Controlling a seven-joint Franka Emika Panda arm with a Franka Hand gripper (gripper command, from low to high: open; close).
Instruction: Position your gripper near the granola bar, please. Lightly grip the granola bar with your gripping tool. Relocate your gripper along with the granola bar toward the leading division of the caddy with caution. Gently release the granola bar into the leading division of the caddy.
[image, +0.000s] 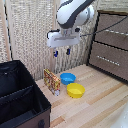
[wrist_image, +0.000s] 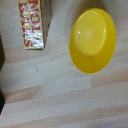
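Note:
The granola bar (image: 52, 81) is a flat box with orange, red and yellow print, standing on its edge on the wooden table just beside the caddy. The wrist view shows it from above as granola bar (wrist_image: 35, 23), with red letters on yellow. The caddy (image: 17, 97) is a large black soft bin at the exterior view's left, split by a black divider. My gripper (image: 61, 51) hangs well above the table, higher than the box and the bowls, its small dark and blue fingers pointing down with a gap between them and nothing held. No fingers show in the wrist view.
A yellow bowl (image: 76, 90) and a blue bowl (image: 68, 78) sit on the table next to the box; the yellow bowl (wrist_image: 93, 39) is at the upper right of the wrist view. A wooden drawer cabinet (image: 111, 45) stands at the exterior view's right. A woven screen lies behind.

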